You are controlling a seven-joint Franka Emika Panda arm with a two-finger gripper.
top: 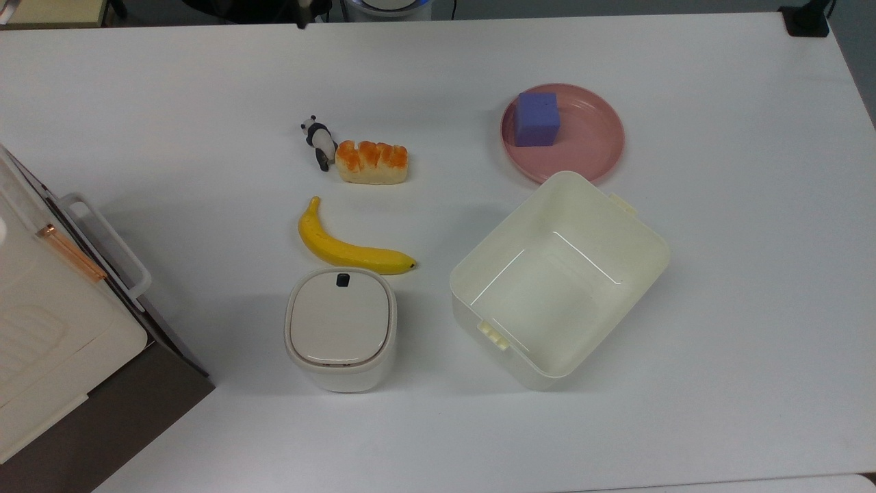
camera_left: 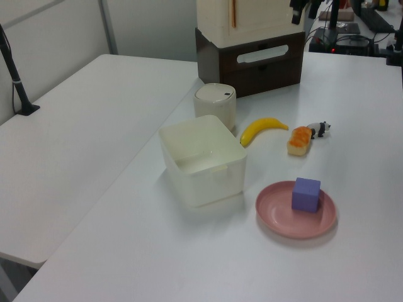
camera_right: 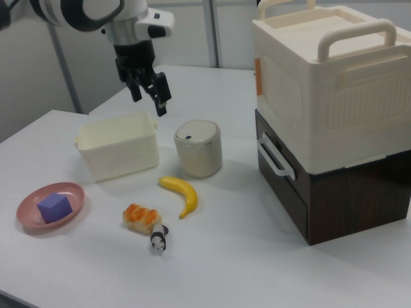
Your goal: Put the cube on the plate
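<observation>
Going by the right view, nearest the camera is a small panda figure [camera_right: 158,240], with a bread roll [camera_right: 140,216] just behind it and a banana [camera_right: 182,194] beside that. Toward the right view's left sits the plate [camera_right: 27,221] — and the cube [camera_right: 54,206] already rests on it, flat on the pink surface, off-centre toward the rim and wholly inside it. Nothing touches the cube.

Further back stand a lidded round bin [camera_right: 198,148] and the cream tub [camera_right: 117,153], open and with nothing inside. Toward the right view's right, a cream box on a dark drawer unit [camera_right: 326,131] takes up that side of the counter [camera_right: 212,276].

Highest is the hand [camera_right: 147,89], raised well above the counter on the nearer side, by the panda and bread, well apart from the plate. Its fingers are spread and hold nothing.

My judgement: the placing is done — this is the retreat step. The next move calls for little beyond keeping the arm clear of the tub and plate so the cube is not disturbed.
</observation>
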